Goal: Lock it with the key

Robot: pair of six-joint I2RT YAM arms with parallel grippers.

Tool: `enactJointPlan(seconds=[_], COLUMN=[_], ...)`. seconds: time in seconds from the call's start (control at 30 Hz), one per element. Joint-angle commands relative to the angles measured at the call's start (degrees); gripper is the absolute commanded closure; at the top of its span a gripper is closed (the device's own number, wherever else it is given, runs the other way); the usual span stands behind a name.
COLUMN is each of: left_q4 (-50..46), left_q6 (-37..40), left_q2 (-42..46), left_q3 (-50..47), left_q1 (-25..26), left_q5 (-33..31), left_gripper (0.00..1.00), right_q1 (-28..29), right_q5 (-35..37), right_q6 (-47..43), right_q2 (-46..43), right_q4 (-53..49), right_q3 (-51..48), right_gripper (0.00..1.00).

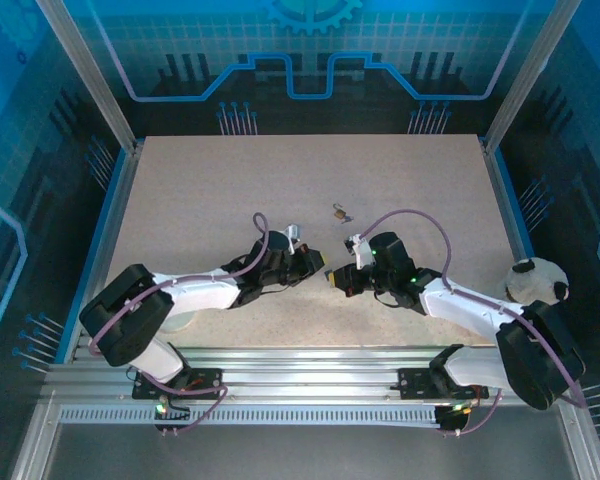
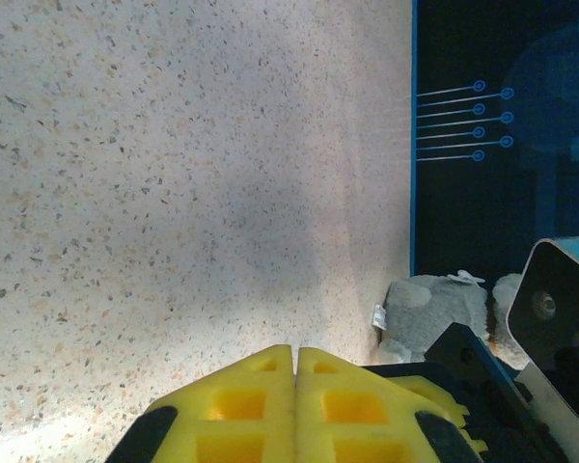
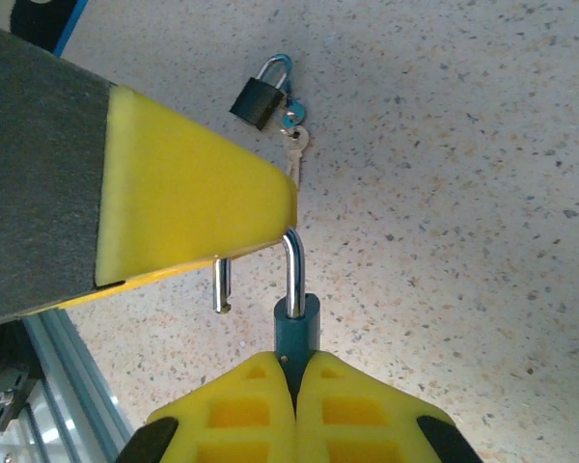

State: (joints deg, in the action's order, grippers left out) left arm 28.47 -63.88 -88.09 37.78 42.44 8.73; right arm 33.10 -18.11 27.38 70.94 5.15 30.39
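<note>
Tabletop [image 1: 180, 200] speckled beneath both arms. Right gripper [image 3: 294, 365] pinches the teal padlock [image 3: 296, 323] by its body, shackle [image 3: 292, 270] standing open; left gripper [image 2: 294, 359], closed empty, touches the shackle top. Small, rigid, likely slick: hold flat faces. Second padlock [image 3: 259, 96] with keys [image 3: 292, 135] lies beyond

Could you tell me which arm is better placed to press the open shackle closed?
Probably left: the left fingers, shut, sit at the top of the shackle, while the right fingers are busy clamping the padlock body.
</note>
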Motion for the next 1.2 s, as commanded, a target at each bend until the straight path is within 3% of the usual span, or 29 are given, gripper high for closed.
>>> enactJointPlan(seconds=[0.0,0.33,1.17], left_q4=[2.8,6.8,14.4], left_q6=[1.7,2.5,4.7], left_q2=[2.8,5.7,11.3], left_q3=[-2.0,-5.0,-10.0], left_q1=[-0.5,-1.9,-3.5], left_q5=[3.0,4.4,7.5], left_gripper=[1.00,1.00,1.00], right_q1=[0.4,0.4,0.5], right_q5=[-1.9,-10.0,-18.0], right_q6=[-0.8,-0.1,1.0], right_q2=[-1.7,-1.5,-1.9], right_q4=[2.8,6.8,10.0], right_q3=[-0.6,-1.1,-1.8], right_gripper=[1.00,1.00,1.00])
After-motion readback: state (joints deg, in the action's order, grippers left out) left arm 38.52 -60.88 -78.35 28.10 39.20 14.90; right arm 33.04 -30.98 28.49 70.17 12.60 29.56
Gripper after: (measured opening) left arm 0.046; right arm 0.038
